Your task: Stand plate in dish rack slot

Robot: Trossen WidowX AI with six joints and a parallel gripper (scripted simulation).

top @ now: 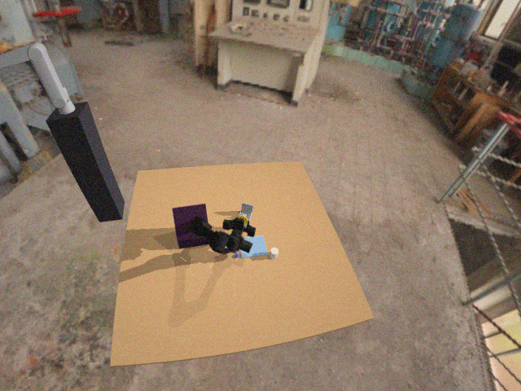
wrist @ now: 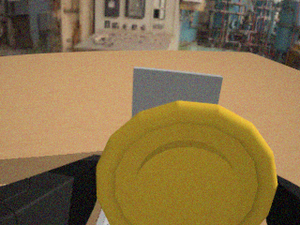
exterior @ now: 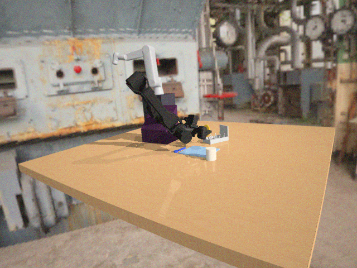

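Note:
The yellow plate (top: 242,219) (exterior: 207,127) (wrist: 187,187) stands roughly upright, its round face toward the wrist camera. My gripper (top: 241,224) (exterior: 204,126) is shut on it, with the black fingers at its left and right sides in the wrist view. The grey dish rack (top: 247,208) (exterior: 217,140) (wrist: 178,89) has a tall end panel beyond the plate and small upright rails. The plate is at the rack's end opposite that panel. The plate hides most of the rack in the wrist view. Whether its lower edge is in a slot cannot be seen.
A light blue flat slab (top: 257,245) (exterior: 192,151) lies near the arm, with a white cylinder (top: 273,252) (exterior: 211,153) beside it. A small blue object (top: 236,254) (exterior: 179,149) lies at its other side. A purple block (top: 181,225) (exterior: 154,134) stands at the arm's base.

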